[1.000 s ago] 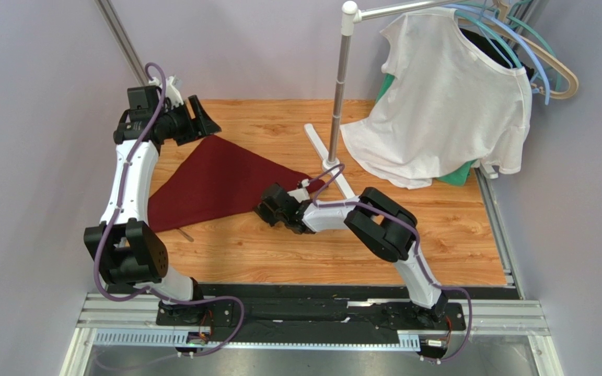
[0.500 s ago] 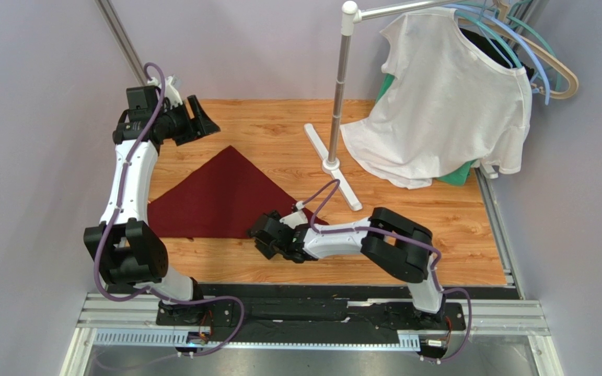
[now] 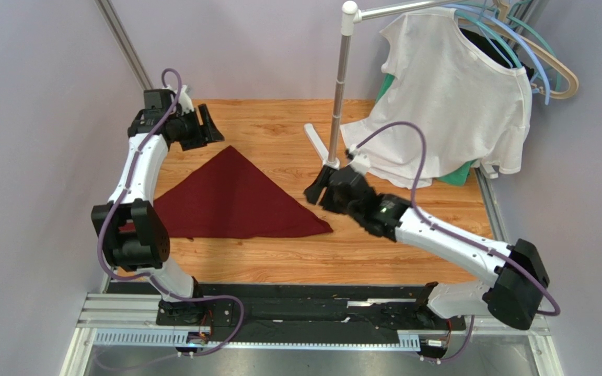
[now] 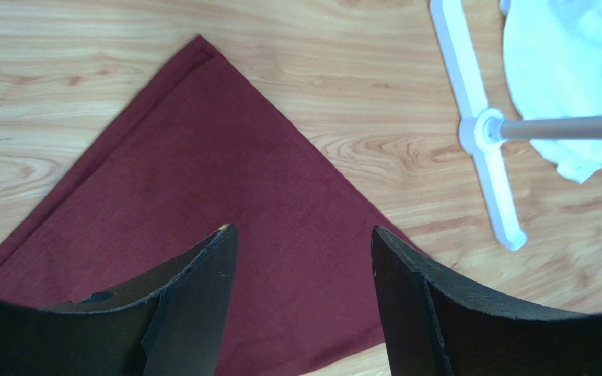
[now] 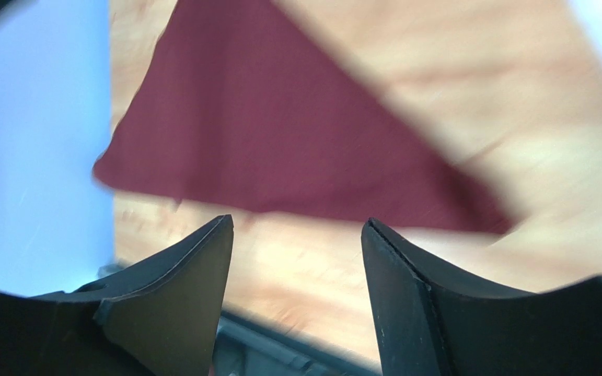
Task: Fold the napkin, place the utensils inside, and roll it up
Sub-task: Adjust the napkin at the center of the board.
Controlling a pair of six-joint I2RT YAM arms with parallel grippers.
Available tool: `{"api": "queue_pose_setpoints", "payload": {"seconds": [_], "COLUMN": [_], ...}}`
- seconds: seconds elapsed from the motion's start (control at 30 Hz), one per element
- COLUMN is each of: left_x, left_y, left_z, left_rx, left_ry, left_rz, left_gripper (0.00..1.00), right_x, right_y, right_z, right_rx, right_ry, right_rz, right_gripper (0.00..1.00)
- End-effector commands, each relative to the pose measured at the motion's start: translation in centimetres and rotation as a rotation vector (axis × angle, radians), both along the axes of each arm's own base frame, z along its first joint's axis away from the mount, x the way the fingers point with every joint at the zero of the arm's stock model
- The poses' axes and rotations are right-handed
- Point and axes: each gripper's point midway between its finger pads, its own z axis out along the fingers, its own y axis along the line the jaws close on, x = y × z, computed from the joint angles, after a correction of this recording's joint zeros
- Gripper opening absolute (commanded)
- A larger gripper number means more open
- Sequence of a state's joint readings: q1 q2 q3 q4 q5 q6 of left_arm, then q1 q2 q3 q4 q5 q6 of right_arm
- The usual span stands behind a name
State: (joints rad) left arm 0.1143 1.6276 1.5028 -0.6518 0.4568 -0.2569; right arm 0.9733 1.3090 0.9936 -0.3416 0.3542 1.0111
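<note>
while the napkin (image 3: 233, 200) lies in a flat triangle, left jaws and right jaws gape — both empty.

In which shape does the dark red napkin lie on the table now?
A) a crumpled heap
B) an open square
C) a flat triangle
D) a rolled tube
C: the napkin lies flat on the table, showing three straight edges and three corners.
</note>
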Motion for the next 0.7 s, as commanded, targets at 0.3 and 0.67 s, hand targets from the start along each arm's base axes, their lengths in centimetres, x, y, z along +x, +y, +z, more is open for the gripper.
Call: {"api": "queue_pose_setpoints", "payload": {"seconds": [0.3,0.67], "left_x": [1.4,7.2], "left_y": [-4.7,0.2], "left_z": [-7.7,-11.2], "left_rx": [0.129,0.391], "left_ry": [0.183,0.189], "left_rz": [-0.09,0.055], "left_gripper": [0.71,0.56], "right_x": [0.6,0.6], "right_y": [-3.2,-3.7], "right_z": [-7.7,-10.0], "right_rx": [-0.269,-0.26], "right_ry": [-0.016,-0.01], "right_rz": [0.654,0.65], "right_gripper": [0.59,0.6]}}
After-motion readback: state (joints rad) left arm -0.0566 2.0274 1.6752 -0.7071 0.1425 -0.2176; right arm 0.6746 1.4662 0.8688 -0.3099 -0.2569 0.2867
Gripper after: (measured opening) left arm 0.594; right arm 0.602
